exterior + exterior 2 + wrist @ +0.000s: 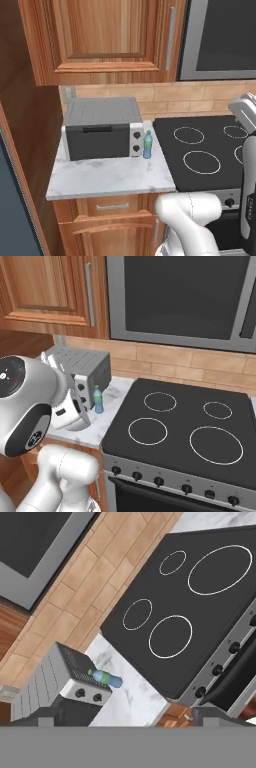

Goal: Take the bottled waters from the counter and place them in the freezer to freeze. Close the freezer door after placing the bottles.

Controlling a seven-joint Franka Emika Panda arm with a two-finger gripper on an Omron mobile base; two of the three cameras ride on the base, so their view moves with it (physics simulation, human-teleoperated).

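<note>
Dark slate on the far left is the flat panel of the freezer door (10, 200), running down the left edge of the left base view, with a wood side panel between it and everything else. Next over is the desk (105, 177), a white-grey marbled stone slab with squared edges sitting on wooden drawers. A boxy grey toaster oven (102, 127) takes up the back half of the slab, with a ribbed top, a dark glass front and two round knobs on its right side. Just beside the oven's front right corner, near the desk's right edge, stands one bottled water (147, 145): small, blue-tinted plastic, green band, upright. Can't tell if it's actually touching the oven or just super close.

Right of the desk is the smooth black stovetop (210, 150) with thin white burner rings and a row of round knobs along the front. Overhead are wooden cabinet doors (105, 35) with raised panels, then a big grey-framed dark glass unit (185, 296) above the stove, and tan brick-style tile behind it all.

The hand (125, 716) is up high looking down on the scene, its two dark fingertips spread wide apart with nothing between them, well away from the bottle.
</note>
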